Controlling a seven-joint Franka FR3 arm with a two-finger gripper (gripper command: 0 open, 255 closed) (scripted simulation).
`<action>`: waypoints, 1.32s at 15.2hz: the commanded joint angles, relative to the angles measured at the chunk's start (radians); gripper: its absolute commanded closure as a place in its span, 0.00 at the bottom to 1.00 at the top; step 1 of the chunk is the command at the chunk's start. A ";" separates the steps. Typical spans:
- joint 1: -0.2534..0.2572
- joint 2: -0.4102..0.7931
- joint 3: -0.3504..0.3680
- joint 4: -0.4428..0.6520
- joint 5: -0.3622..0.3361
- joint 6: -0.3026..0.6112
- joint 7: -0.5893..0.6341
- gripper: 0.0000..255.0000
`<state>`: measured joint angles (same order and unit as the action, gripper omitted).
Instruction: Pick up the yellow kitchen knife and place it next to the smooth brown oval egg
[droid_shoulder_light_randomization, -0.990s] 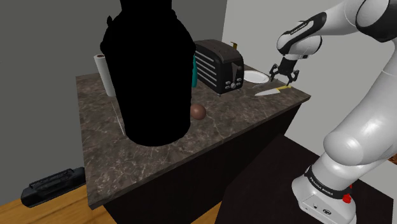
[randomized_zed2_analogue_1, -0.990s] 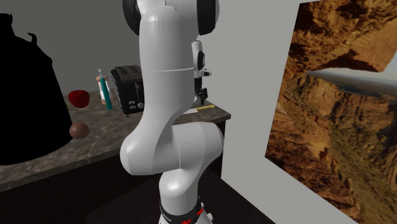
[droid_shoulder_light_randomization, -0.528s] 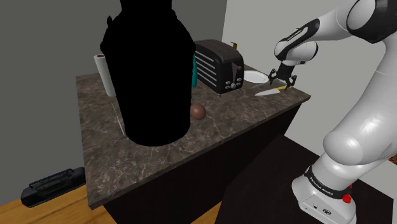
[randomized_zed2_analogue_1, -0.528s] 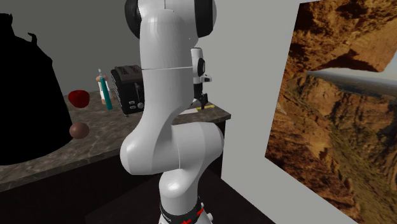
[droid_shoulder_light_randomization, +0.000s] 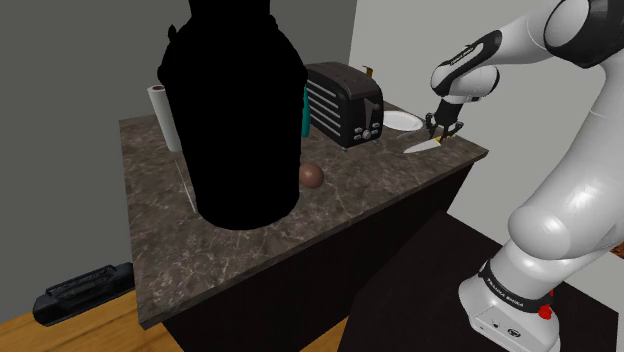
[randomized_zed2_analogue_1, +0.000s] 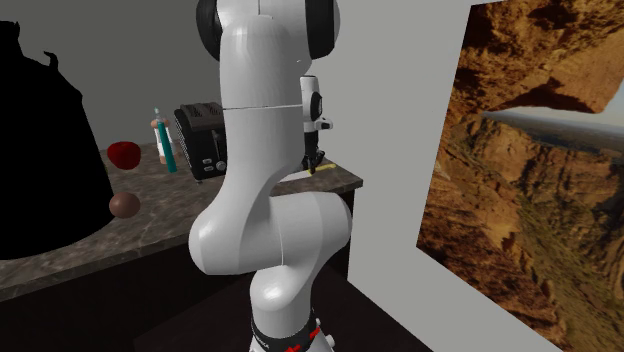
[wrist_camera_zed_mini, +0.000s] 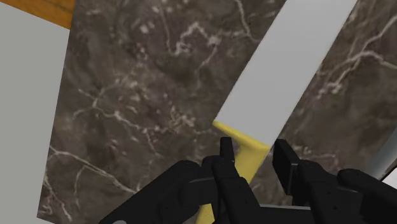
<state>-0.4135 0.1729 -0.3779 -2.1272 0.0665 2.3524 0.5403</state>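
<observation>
The yellow-handled knife (droid_shoulder_light_randomization: 418, 146) lies at the far right corner of the dark marble counter (droid_shoulder_light_randomization: 240, 250), its pale blade (wrist_camera_zed_mini: 280, 76) pointing away from the hand. My black gripper (droid_shoulder_light_randomization: 441, 133) stands over the handle, and its fingers clasp the yellow handle (wrist_camera_zed_mini: 245, 153) between them, the gripper (wrist_camera_zed_mini: 254, 158) shut on it. The knife still rests on the stone. The brown egg (droid_shoulder_light_randomization: 312, 175) sits mid-counter, well off toward the shoulder view's left, beside a big black shape. From the second exterior view the egg (randomized_zed2_analogue_1: 124, 204) is far left, and the gripper (randomized_zed2_analogue_1: 315, 160) is partly hidden behind the arm.
A black toaster (droid_shoulder_light_randomization: 345, 103) and a white plate (droid_shoulder_light_randomization: 402, 120) stand just behind the knife. A large black shape (droid_shoulder_light_randomization: 235, 110) takes up the counter's middle, with a paper roll (droid_shoulder_light_randomization: 160, 115) behind it. A red item (randomized_zed2_analogue_1: 124, 154) and a teal bottle (randomized_zed2_analogue_1: 165, 145) stand further back. The counter edge is close to the knife.
The gripper came down onto the knife's handle and its fingers closed from wide apart to clasping it. The knife has shifted slightly.
</observation>
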 joint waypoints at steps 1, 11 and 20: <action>0.000 0.000 0.000 0.000 0.000 0.000 0.000 1.00; 0.003 -0.024 -0.003 0.014 -0.014 -0.037 0.009 1.00; 0.009 -0.087 -0.008 0.069 -0.046 -0.149 0.030 1.00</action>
<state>-0.4044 0.0916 -0.3850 -2.0677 0.0229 2.2182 0.5697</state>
